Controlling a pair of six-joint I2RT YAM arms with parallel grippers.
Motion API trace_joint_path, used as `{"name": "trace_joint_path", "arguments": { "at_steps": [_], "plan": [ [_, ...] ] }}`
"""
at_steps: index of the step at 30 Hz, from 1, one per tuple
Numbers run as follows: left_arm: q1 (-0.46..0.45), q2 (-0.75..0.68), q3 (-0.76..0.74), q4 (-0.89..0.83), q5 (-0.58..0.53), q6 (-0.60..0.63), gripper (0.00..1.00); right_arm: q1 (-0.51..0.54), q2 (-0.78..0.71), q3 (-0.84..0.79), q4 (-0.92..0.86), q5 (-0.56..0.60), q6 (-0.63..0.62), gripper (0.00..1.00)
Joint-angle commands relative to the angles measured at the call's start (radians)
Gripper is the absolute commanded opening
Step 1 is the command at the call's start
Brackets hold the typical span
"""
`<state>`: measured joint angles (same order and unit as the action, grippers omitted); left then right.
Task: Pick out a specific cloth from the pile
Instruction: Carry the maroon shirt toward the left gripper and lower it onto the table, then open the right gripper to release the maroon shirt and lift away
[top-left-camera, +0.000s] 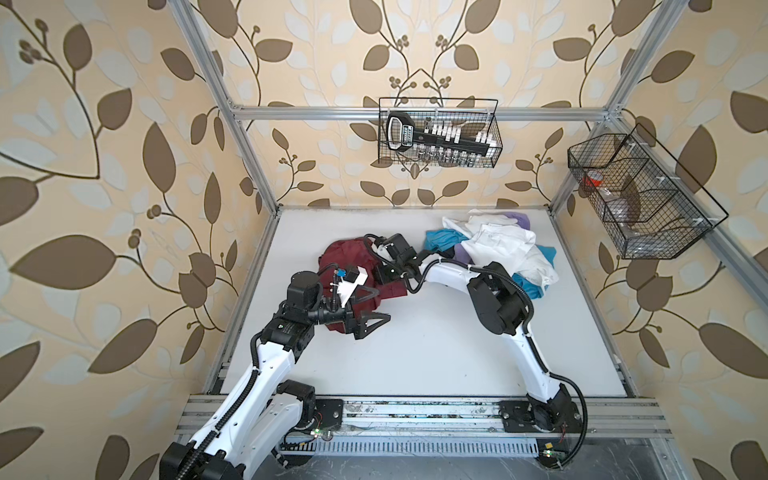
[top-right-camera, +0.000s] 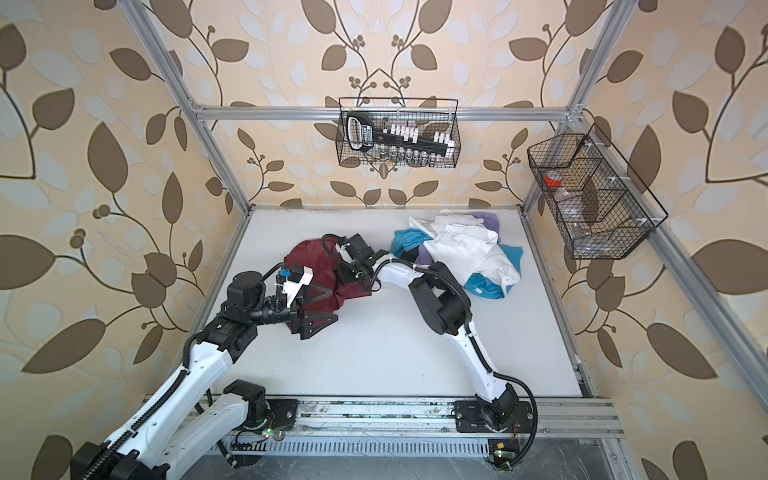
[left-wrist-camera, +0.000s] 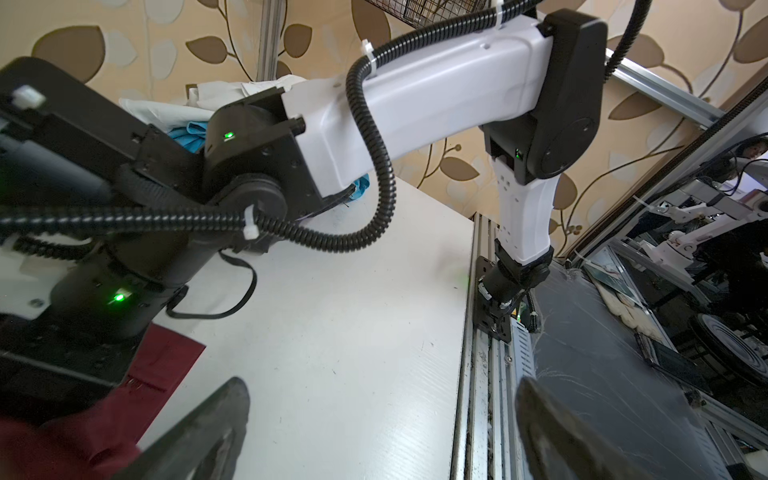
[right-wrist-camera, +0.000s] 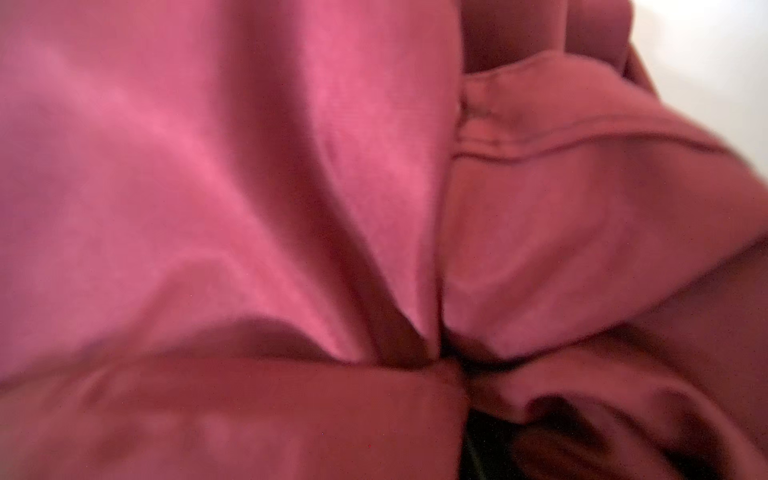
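The cloth (top-left-camera: 340, 253) (top-right-camera: 305, 255), maroon and crumpled, lies on the white table left of centre, apart from the pile (top-left-camera: 498, 245) (top-right-camera: 465, 245) of white, teal and lilac garments at the back right. My right gripper (top-left-camera: 384, 275) (top-right-camera: 349, 272) points down into the cloth's right side. Maroon folds (right-wrist-camera: 208, 166) fill the right wrist view and hide its fingers. My left gripper (top-left-camera: 376, 307) (top-right-camera: 332, 305) (left-wrist-camera: 384, 399) hangs open over the cloth's near edge (left-wrist-camera: 166, 365), with only bare table between its fingers.
A wire basket (top-left-camera: 438, 133) with a socket set hangs on the back wall. Another wire basket (top-left-camera: 640, 195) hangs on the right frame. Bare white table (top-left-camera: 436, 353) stretches toward the front rail (top-left-camera: 415, 411). The right forearm (left-wrist-camera: 436, 95) spans between the pile and the cloth.
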<state>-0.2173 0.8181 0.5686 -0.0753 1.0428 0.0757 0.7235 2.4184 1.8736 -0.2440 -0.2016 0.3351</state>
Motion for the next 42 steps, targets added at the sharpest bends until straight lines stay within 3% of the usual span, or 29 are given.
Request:
{"name": "trace_joint_path", "arguments": {
  "at_steps": [1, 7, 20, 22, 27, 28, 29, 34, 42],
  "plan": [
    [-0.008, -0.012, 0.002, 0.009, 0.006, 0.019, 0.99, 0.027, 0.127, 0.102, -0.094, -0.046, 0.095, 0.40],
    [-0.009, -0.007, 0.002, 0.007, 0.003, 0.028, 0.99, 0.028, 0.259, 0.319, -0.070, -0.037, 0.204, 0.40],
    [-0.008, 0.004, 0.004, 0.003, -0.008, 0.029, 0.99, 0.003, 0.409, 0.512, 0.102, 0.009, 0.381, 0.42],
    [-0.008, 0.005, 0.004, 0.004, -0.009, 0.029, 0.99, -0.006, 0.400, 0.502, 0.127, -0.005, 0.381, 0.46],
    [-0.008, 0.003, 0.005, 0.002, -0.007, 0.027, 0.99, -0.002, 0.314, 0.402, 0.173, -0.074, 0.282, 0.74],
    [-0.008, 0.003, 0.005, 0.002, -0.007, 0.028, 0.99, 0.004, 0.281, 0.367, 0.173, -0.076, 0.241, 0.82],
    [-0.008, 0.001, 0.004, 0.002, -0.006, 0.028, 0.99, 0.012, 0.245, 0.330, 0.175, -0.076, 0.197, 0.99],
    [-0.008, -0.014, -0.001, 0.003, -0.007, 0.029, 0.99, 0.028, 0.077, 0.143, 0.150, -0.073, 0.095, 0.99],
    [-0.010, -0.031, -0.006, -0.001, -0.010, 0.033, 0.99, 0.036, -0.117, -0.018, -0.128, 0.066, -0.027, 1.00]
  ]
}}
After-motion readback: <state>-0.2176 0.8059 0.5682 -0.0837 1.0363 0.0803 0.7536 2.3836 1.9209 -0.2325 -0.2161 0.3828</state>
